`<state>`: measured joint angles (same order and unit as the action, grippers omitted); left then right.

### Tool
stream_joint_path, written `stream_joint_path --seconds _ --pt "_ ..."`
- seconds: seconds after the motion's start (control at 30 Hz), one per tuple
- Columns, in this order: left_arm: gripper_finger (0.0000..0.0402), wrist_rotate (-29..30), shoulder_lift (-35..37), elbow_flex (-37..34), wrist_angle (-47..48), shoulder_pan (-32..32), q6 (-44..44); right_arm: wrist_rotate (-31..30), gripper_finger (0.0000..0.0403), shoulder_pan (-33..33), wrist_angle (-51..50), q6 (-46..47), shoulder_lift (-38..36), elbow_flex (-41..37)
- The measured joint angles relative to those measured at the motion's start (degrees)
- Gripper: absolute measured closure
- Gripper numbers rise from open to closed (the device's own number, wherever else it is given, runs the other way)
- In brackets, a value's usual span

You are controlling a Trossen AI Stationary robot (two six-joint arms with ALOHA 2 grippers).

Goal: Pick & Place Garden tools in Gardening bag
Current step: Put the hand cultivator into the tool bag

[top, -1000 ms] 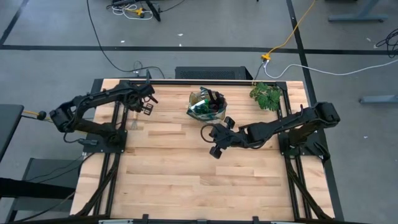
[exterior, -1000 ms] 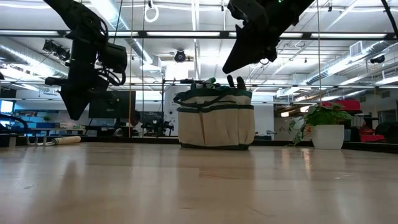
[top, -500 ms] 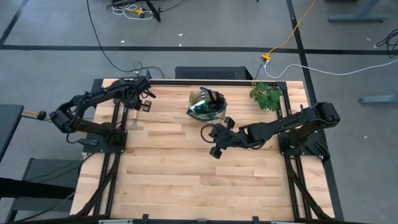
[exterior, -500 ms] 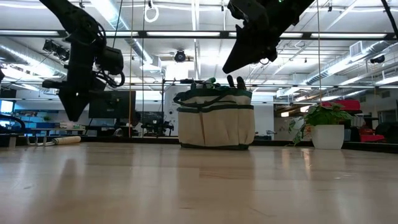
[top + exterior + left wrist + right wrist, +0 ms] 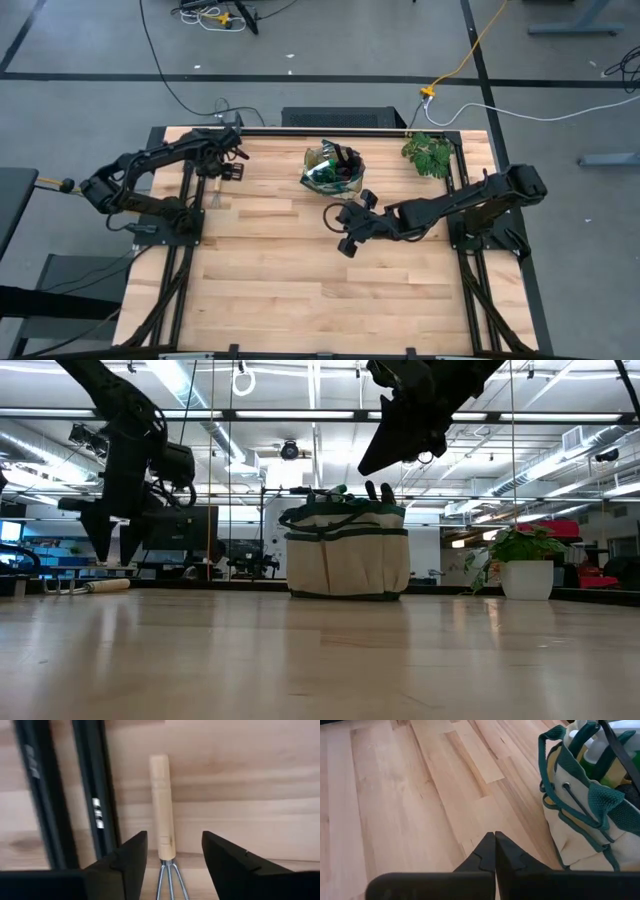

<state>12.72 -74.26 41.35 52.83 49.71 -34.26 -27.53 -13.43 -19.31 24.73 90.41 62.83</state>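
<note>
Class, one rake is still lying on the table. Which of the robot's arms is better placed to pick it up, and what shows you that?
Left. The left gripper hangs open right above the rake, its fingers either side of the wooden handle. The right gripper is shut, near the bag, far from the rake.

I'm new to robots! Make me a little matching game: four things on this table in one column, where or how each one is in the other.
1. left gripper
2. right gripper
3. mini rake
4. gardening bag

A. stands upright at the table's far middle
B. fingers shut, empty, raised near the bag
C. lies flat by the table's left edge
D. fingers open above the rake

Pairs: 1-D, 2-B, 3-C, 4-A
</note>
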Motion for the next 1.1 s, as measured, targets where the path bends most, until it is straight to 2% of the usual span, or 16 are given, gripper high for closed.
stream_joint_path --seconds 0.17,0.4,0.7,1.1 --pt "0.0204 -0.5 -0.03 -4.76 -3.99 0.46 -0.05 -0.04 0.0403 -0.59 0.04 0.0 0.0 0.0" --pt "0.0209 -1.0 -0.04 -6.21 -10.19 3.06 -0.66 -0.07 0.0403 -0.68 0.49 0.02 0.0 0.0" --pt "0.0209 -1.02 -0.04 -6.46 -10.92 5.9 0.59 -0.07 0.0403 -0.72 0.94 -0.2 0.0 0.0" --pt "0.0209 -2.5 -0.04 -11.57 -19.53 7.1 0.92 -0.04 0.0403 -0.72 1.47 -0.2 0.0 0.0"
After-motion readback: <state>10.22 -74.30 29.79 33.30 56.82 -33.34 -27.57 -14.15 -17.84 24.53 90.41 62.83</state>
